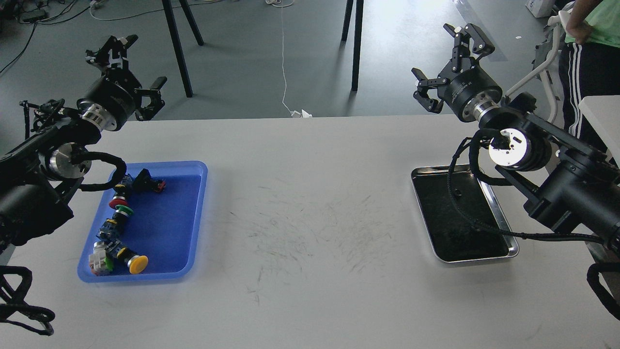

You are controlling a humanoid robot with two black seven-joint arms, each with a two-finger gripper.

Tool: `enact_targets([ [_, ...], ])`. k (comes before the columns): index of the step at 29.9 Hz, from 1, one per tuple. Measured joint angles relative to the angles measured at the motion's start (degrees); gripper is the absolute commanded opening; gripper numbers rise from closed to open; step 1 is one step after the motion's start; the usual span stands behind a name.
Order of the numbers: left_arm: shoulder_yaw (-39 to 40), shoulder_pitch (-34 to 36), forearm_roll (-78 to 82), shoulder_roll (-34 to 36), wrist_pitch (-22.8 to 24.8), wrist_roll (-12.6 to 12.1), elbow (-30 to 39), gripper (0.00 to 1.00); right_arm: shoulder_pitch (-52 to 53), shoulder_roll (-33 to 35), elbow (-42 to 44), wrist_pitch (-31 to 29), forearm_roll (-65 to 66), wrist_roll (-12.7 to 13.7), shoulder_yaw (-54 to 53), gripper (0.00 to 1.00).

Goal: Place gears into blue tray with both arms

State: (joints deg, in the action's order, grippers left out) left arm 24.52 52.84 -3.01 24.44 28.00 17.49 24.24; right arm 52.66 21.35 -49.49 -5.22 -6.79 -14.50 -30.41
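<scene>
The blue tray (pixel 193 213) lies at the table's left and holds several colourful push-button switches (pixel 121 213). A tiny black gear (pixel 457 192) shows faintly on the dark bottom of the steel tray (pixel 503 225) at the right; I cannot make out any other gear against that dark surface. My left gripper (pixel 145 60) hangs open and empty above the table's far left edge, behind the blue tray. My right gripper (pixel 432 51) is also open and empty, raised beyond the far edge, behind the steel tray. A cable of the right arm hangs over the steel tray.
The white table (pixel 310 203) has scuff marks between the two trays. Black stand legs (pixel 356 43) and a white cord (pixel 283 58) are on the floor behind. A person (pixel 588 53) stands at the far right beside a second table's corner.
</scene>
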Motion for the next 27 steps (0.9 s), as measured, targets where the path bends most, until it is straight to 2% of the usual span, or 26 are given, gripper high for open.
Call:
enact_targets([
  [27, -0.09, -0.28, 0.20, -0.44, 0.00, -0.18, -0.25, 0.98, 0.14, -0.79, 0.80, 0.13, 0.00, 0.00, 0.00, 0.99],
])
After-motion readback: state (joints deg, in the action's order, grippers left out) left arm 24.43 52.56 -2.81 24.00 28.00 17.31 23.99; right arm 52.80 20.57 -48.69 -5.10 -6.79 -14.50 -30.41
